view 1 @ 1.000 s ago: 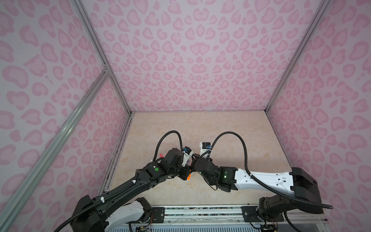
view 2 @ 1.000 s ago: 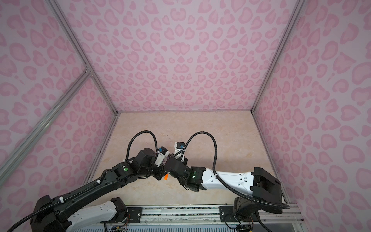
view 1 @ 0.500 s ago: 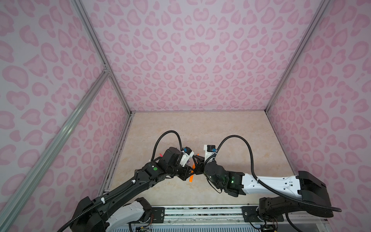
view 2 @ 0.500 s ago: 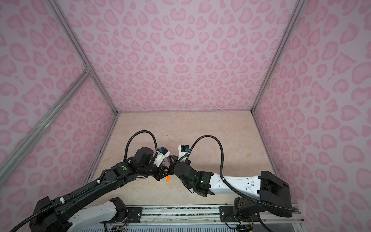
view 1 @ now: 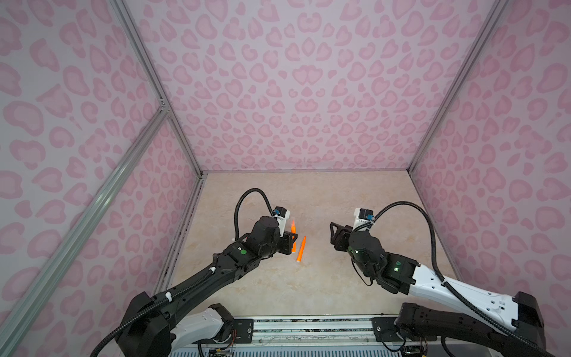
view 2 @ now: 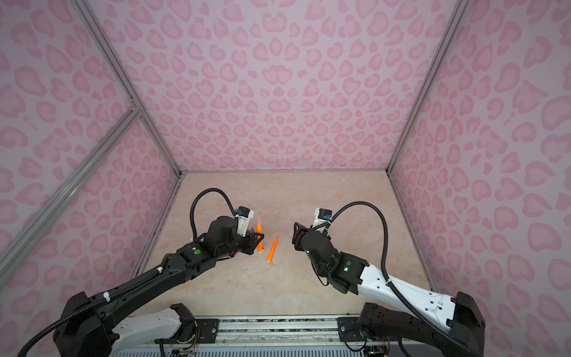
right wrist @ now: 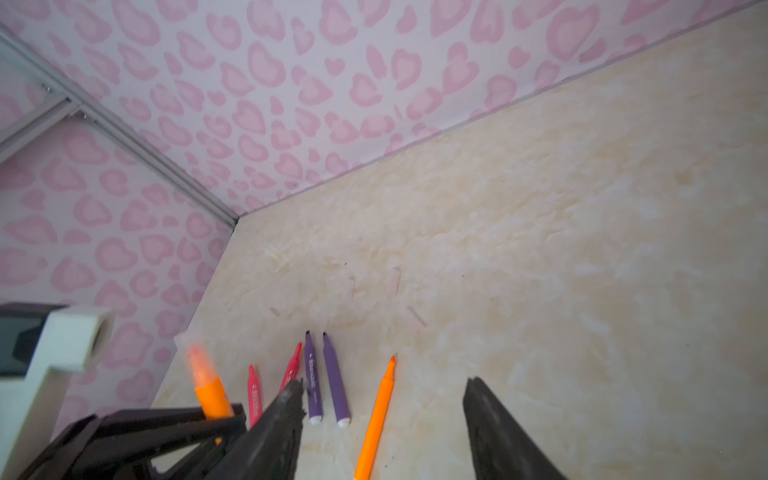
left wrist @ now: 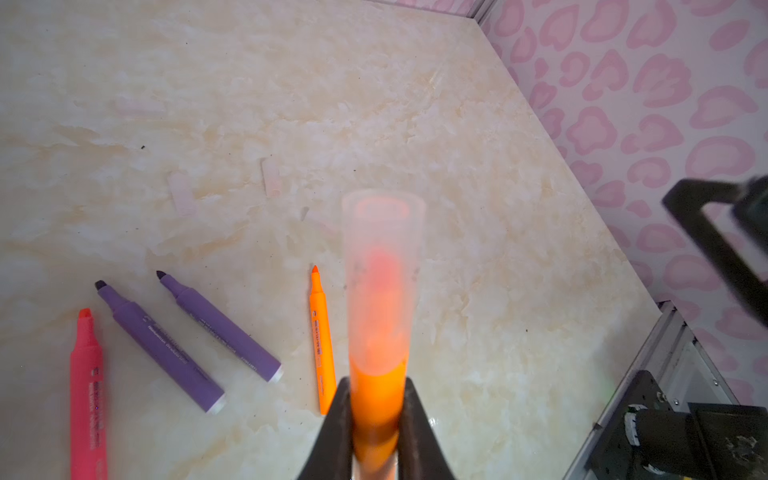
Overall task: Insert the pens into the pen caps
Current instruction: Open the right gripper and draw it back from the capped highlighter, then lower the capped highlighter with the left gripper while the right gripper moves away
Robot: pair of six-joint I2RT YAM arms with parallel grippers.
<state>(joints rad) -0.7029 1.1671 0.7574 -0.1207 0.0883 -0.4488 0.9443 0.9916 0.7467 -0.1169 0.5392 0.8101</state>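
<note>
Worktop (left wrist: 457,124): smooth, marble-look beige sheet with a faint sheen. Gripped orange pen (left wrist: 376,399): smooth, slightly glossy plastic barrel; its cap (left wrist: 382,249): frosted, translucent colourless plastic. Purple pens (left wrist: 220,328): smooth satin plastic with printed lettering. Jaws of the left gripper (left wrist: 376,384): matt black plastic. Wall panels (view 1: 293,77): matt, pink-printed. Frame rails (view 1: 102,197): brushed bare metal. Right arm's shell (view 1: 488,301): smooth white plastic, lightly shiny.

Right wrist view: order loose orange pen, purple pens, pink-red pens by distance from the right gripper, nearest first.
1. Loose orange pen, on the table ahead of the right gripper.
2. Purple pens, side by side, toward the left gripper.
3. Pink-red pens, beyond those, farthest.
</note>
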